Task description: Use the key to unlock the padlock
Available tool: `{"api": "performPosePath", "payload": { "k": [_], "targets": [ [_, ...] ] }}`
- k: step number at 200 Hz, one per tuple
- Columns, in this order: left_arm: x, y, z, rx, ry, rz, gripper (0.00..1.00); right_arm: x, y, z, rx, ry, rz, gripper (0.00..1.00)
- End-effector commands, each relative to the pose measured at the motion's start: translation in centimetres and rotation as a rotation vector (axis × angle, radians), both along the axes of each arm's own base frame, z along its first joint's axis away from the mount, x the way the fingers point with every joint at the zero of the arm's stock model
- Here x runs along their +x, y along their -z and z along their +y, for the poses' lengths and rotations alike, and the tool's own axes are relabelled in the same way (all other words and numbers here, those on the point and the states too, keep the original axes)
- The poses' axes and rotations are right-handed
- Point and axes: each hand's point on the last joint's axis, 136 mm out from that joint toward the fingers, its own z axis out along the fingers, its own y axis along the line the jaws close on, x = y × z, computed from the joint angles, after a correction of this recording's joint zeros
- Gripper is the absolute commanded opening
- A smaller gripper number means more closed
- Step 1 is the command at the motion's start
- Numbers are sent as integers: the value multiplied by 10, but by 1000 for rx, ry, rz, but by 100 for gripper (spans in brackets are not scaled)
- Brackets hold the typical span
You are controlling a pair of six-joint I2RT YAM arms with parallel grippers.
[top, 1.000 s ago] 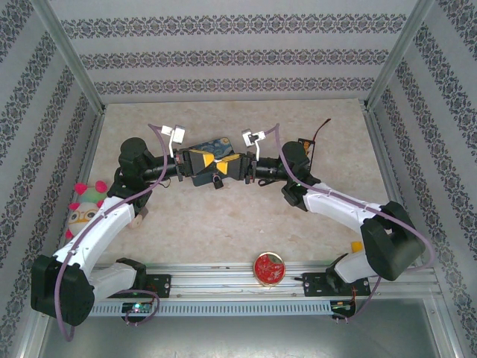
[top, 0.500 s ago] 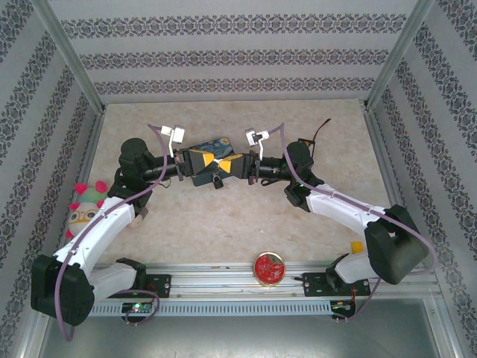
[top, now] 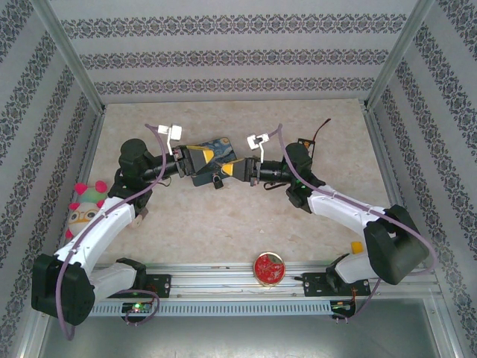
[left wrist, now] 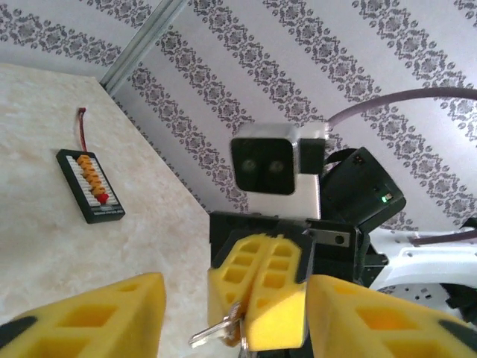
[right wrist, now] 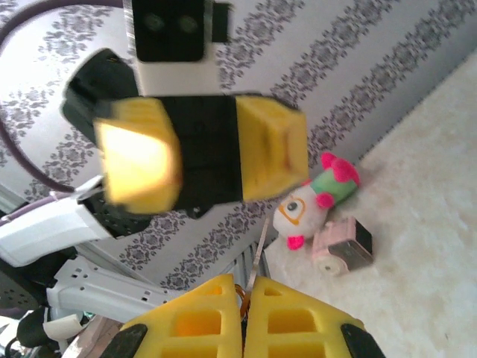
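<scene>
From above, we see the left gripper point(top: 200, 160) and the right gripper point(top: 235, 168) meeting tip to tip at the middle of the table point(top: 223, 231). Both are over the near edge of a painted blue-and-yellow tin point(top: 216, 147). A tiny dark object just near of the tin, below the two grippers, seems to be the padlock point(top: 218, 181), though it is too small for us to be sure. A plush toy point(top: 86, 205) sits far left, and a red round lid point(top: 268, 267) lies at the near edge.

From the left wrist, we see its own yellow fingers point(left wrist: 97, 317) spread wide apart with nothing between them. Facing them, the right gripper's fingers point(left wrist: 272, 298) are pressed together, pinching a silvery key point(left wrist: 212, 333) that sticks out to the left. A black connector board point(left wrist: 91, 186) lies on the far part of the table.

From the right wrist, we see its own fingers closed together, with the thin key blade rising from between them. The left gripper opposite stands open, one finger blurred.
</scene>
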Motion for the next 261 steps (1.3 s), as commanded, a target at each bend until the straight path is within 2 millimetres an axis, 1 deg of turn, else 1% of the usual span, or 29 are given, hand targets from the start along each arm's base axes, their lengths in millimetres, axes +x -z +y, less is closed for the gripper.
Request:
{"api": "performPosePath", "payload": {
  "k": [1, 18, 29, 45, 65, 74, 81, 88, 104, 128, 158, 173, 193, 216, 244, 249, 261],
  "targets": [
    [10, -18, 6, -30, -56, -54, 78, 1, 6, -6, -15, 13, 32, 0],
    [14, -15, 13, -8, -120, -47, 100, 5, 11, -11, -23, 51, 35, 0],
    [17, -10, 22, 26, -198, -38, 99, 9, 17, -16, -34, 79, 39, 0],
    [23, 4, 42, 87, -349, -9, 99, 15, 26, -24, -48, 124, 53, 0],
    [25, 34, 69, 160, -543, 63, 99, 20, 40, -35, -74, 184, 73, 0],
    [23, 49, 76, 181, -598, 98, 99, 22, 47, -41, -87, 213, 80, 0],
    [20, 60, 77, 200, -620, 125, 99, 23, 53, -46, -98, 236, 90, 0],
    [18, 72, 76, 224, -635, 146, 99, 23, 59, -50, -109, 255, 95, 0],
    [10, 98, 65, 288, -641, 181, 99, 24, 71, -59, -132, 298, 106, 0],
    [4, 130, 39, 348, -620, 215, 100, 22, 92, -71, -178, 349, 131, 0],
    [5, 160, 15, 411, -645, 237, 99, 18, 117, -84, -247, 373, 204, 0],
    [10, 170, 11, 439, -681, 249, 99, 17, 126, -90, -259, 384, 235, 0],
    [19, 185, 13, 479, -745, 294, 100, 17, 132, -97, -263, 406, 253, 0],
    [30, 199, 7, 527, -766, 315, 100, 19, 137, -109, -265, 448, 263, 0],
    [43, 219, -2, 583, -777, 347, 98, 26, 134, -122, -250, 506, 257, 0],
    [45, 221, -4, 594, -775, 349, 96, 27, 132, -123, -247, 510, 252, 0],
    [51, 229, -7, 634, -780, 350, 95, 28, 130, -125, -244, 519, 243, 0]
  ]
}}
